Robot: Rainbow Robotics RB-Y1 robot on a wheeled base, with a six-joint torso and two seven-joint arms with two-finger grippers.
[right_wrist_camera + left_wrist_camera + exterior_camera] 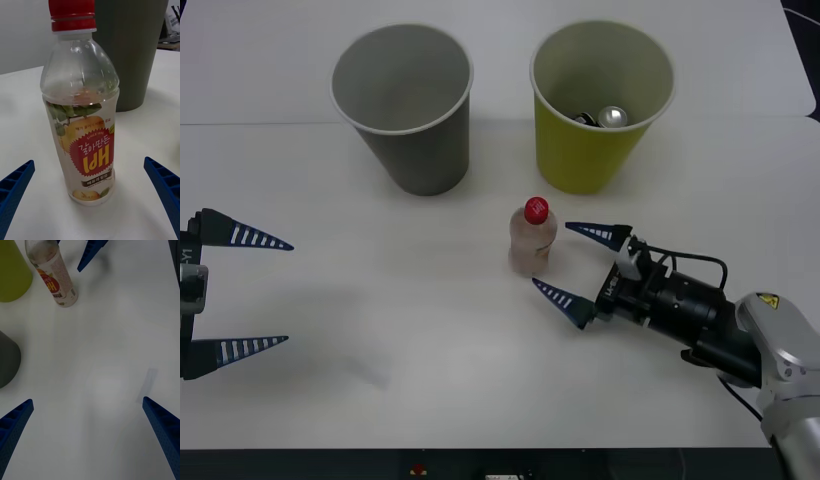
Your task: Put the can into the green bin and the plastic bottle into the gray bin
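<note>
- Bottle upright on desk, just ahead of right pincer, released.
- Advance to straddle body, clench mid-label.
- Left pincer released, idle.

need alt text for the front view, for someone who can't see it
The right gripper, fingers open, hovers above a white table just beside an upright plastic bottle, not yet touching it. Behind stand the gray bin and the green bin, with the can already inside the green one. The left gripper waits open at the table's left edge.
</note>
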